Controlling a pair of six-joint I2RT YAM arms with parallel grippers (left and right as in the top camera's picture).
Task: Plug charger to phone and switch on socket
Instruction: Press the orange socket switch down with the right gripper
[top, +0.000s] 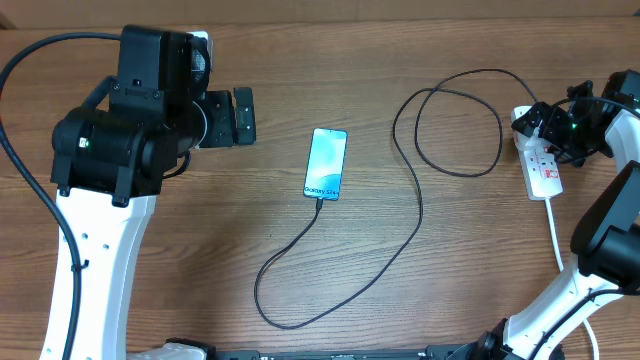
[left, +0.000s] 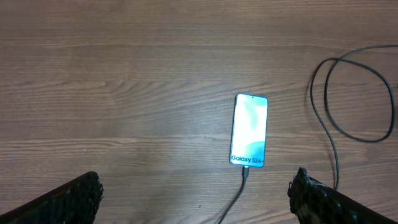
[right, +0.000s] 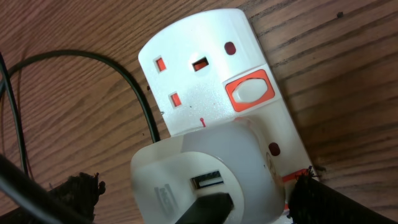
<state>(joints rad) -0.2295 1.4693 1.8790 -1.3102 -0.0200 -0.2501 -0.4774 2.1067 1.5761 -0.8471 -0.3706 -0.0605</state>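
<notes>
The phone (top: 326, 163) (left: 250, 130) lies flat mid-table, its cyan screen lit. The charger (top: 418, 215) has its tip in the phone's bottom edge, and the black cable (left: 333, 143) (right: 140, 102) loops across the wood to the socket (top: 543, 168). Its black plug sits in a white USB adapter (right: 205, 171) on the socket (right: 199, 81), below a red-rimmed switch (right: 249, 91). My right gripper (top: 540, 125) (right: 196, 196) is open, one finger on each side of the adapter. Left of the phone and above the table, my left gripper (top: 232, 118) (left: 196, 199) hangs open and empty.
The socket's white cord (top: 556, 235) runs toward the table's front right, past the right arm's white base (top: 560, 300). The left arm's bulky black body (top: 120, 130) covers the far left. Bare wood surrounds the phone.
</notes>
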